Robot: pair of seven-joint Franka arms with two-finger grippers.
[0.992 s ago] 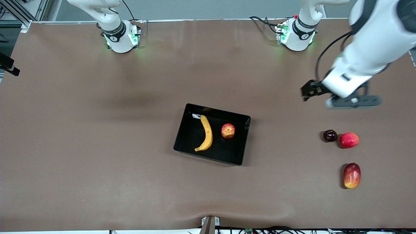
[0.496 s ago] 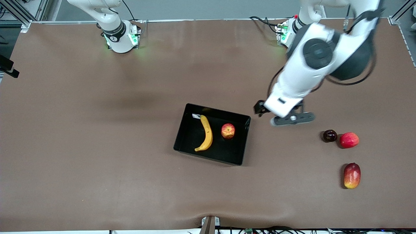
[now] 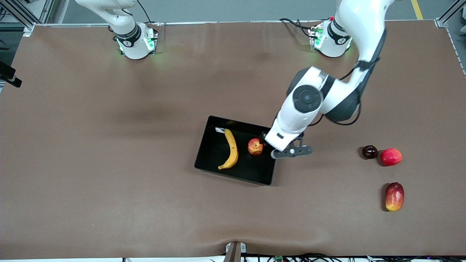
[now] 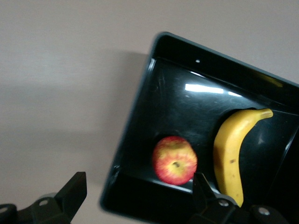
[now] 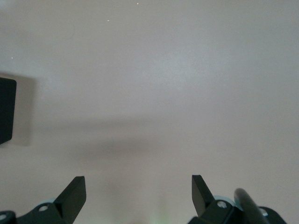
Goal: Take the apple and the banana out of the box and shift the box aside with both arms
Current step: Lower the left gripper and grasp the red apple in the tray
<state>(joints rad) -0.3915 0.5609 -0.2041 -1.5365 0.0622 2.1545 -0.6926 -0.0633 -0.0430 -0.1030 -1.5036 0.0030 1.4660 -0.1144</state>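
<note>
The black box stands mid-table with the yellow banana and the red-and-yellow apple lying in it. My left gripper is over the box's end wall toward the left arm's end, beside the apple. In the left wrist view the left gripper is open and empty, its jaws straddling the box wall, with the apple and banana inside. My right gripper is open and empty over bare table; a box corner shows in its view.
Toward the left arm's end of the table lie a dark plum, a plain red round fruit beside it, and an oval red-yellow mango nearer the front camera. Brown tabletop surrounds the box.
My left arm has swept from over the table near the plum to over the box's end wall beside the apple. The fruits and box have not moved.
</note>
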